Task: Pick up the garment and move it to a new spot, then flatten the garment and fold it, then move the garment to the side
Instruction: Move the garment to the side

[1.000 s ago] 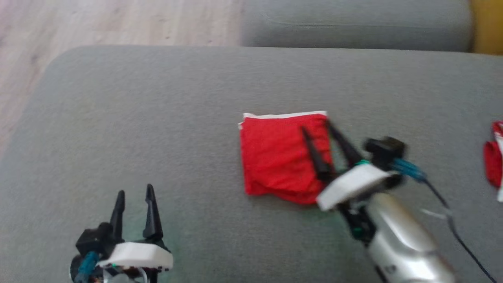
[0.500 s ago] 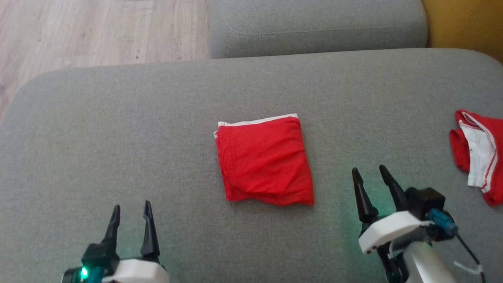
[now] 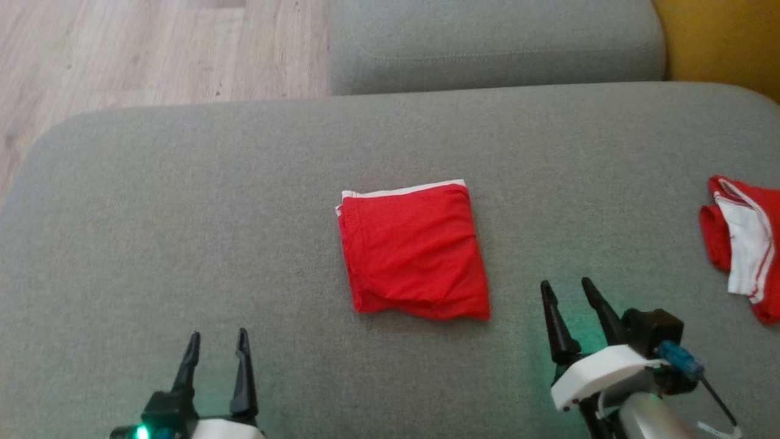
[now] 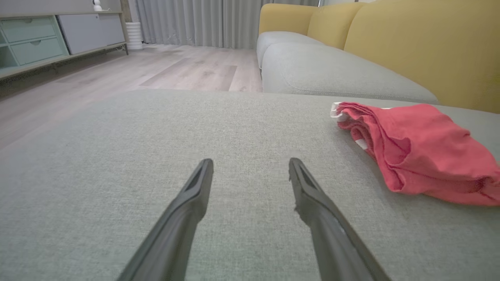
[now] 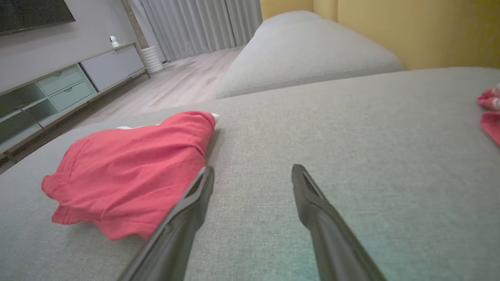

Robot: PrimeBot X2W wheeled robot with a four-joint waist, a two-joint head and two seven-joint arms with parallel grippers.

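in the head view, the left tool [image 3: 218, 334] sat at the lower left and the right tool [image 3: 565, 283] at the lower right. both of the two had their fingers spread wide, holding nothing and touching no cloth. one folded garment [image 3: 414, 250], red with a white edge, lay flat in the middle of the grey sofa cushion [image 3: 183, 213], farther up the view than both tools and nearer the right one. a second garment [image 3: 740, 244], red and white, lay crumpled at the right edge, well apart from the first. in the left wrist view, the left tool [image 4: 250, 160] stood wide open and empty over the cushion, with the folded garment [image 4: 422, 148] off to its right. in the right wrist view, the right tool [image 5: 253, 168] was likewise spread and empty, the folded garment [image 5: 133, 164] near on its left and the second garment [image 5: 490, 113] at the far right edge.
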